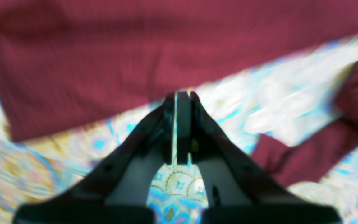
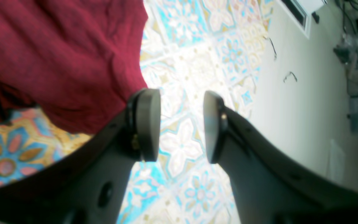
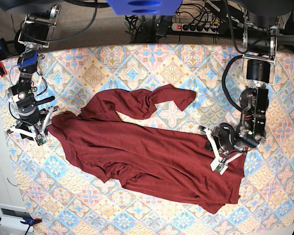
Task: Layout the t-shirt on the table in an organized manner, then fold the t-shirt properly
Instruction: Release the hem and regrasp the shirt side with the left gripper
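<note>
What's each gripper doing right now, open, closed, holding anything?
Left gripper: shut, nothing visibly between its pads, at the t-shirt's edge.
Right gripper: open, empty.

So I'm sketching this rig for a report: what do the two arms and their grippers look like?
Both arms are black, built of round jointed segments with black cables looping beside them. The left gripper has dark, tapering fingers ending in flat rectangular pads. The right gripper has matching dark fingers tipped with flat, rectangular grey pads. In the base view, white parts show at both wrists.
</note>
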Robot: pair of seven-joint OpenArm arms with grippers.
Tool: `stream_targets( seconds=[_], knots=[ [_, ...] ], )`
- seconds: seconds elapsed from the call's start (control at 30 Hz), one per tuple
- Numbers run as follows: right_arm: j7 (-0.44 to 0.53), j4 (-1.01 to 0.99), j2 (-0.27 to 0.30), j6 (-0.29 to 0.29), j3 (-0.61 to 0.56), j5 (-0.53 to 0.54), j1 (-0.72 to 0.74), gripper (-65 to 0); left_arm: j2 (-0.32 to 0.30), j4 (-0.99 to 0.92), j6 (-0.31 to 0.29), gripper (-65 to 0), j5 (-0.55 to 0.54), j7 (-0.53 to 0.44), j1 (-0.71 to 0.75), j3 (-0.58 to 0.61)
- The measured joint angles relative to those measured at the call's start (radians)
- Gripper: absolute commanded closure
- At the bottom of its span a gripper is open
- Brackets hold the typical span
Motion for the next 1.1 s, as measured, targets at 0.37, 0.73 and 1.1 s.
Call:
stream_targets(
  seconds=[0.37, 0.73, 1.1],
  knots=[
    [0.004, 0.003, 0.0, 0.001, -0.004, 0.005, -0.003, -22.1, -0.017, -0.242, 0.167, -11.4, 0.196, -0.138, -0.043, -0.228],
    [0.003, 0.005, 0.0, 0.0, -0.004, 0.004, -0.001, -22.1, -0.017, -0.486, 0.297, -47.8, 0.267, -0.347, -0.053, -0.271],
    [0.004, 0.005, -0.001, 0.001, -0.005, 0.005, -0.003, -22.1, 0.03, -0.625, 0.294, -48.5, 0.268, -0.428, -0.079, -0.27]
  ],
)
